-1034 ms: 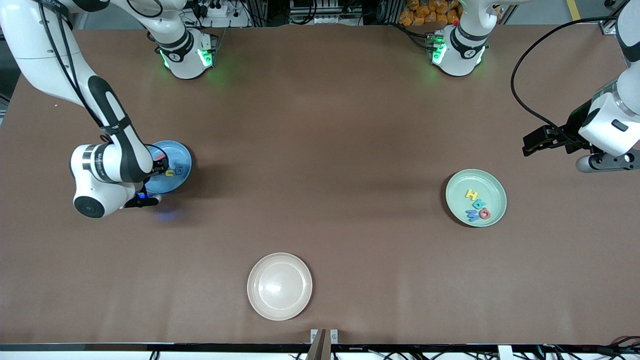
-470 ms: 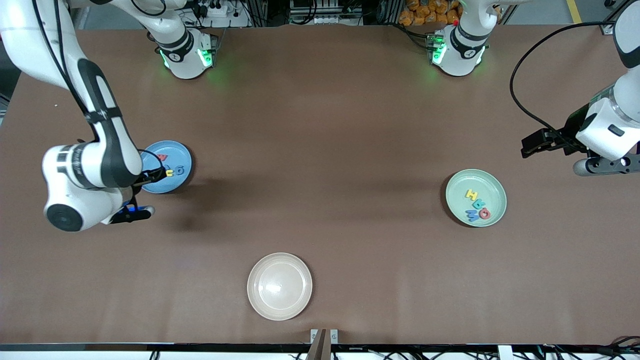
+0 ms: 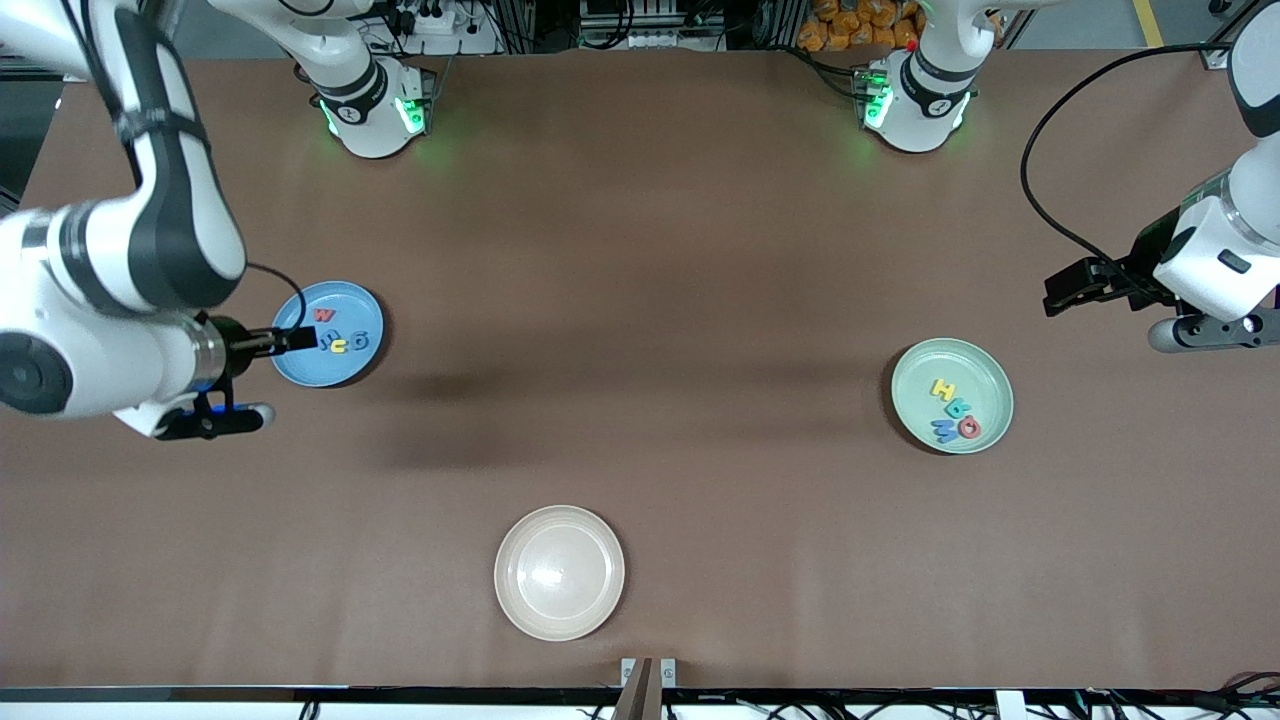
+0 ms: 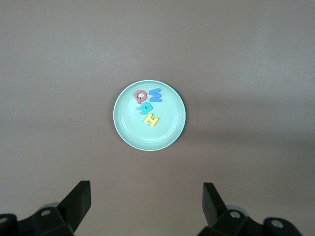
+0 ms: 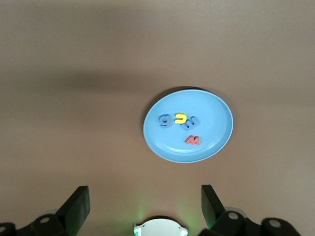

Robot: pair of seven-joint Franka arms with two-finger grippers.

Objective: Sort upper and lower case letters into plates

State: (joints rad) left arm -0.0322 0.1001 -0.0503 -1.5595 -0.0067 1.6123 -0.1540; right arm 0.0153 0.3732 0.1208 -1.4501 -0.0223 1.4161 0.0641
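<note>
Front view: both grippers are open and empty. Letters (image 3: 338, 338) look tiny, light; pinch their thin edges.

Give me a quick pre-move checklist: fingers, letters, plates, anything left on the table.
1. Right gripper fingers open, holding nothing: ok; it is up over the edge of the blue plate.
2. Left gripper fingers open and empty: ok; this arm waits at its own end of the table.
3. Four letters lie inside the blue plate: ok.
4. Four capital letters lie inside the green plate: ok.
5. Beige plate holds no letters: ok.
6. Loose letters on the bare table: none seen, ok.
</note>
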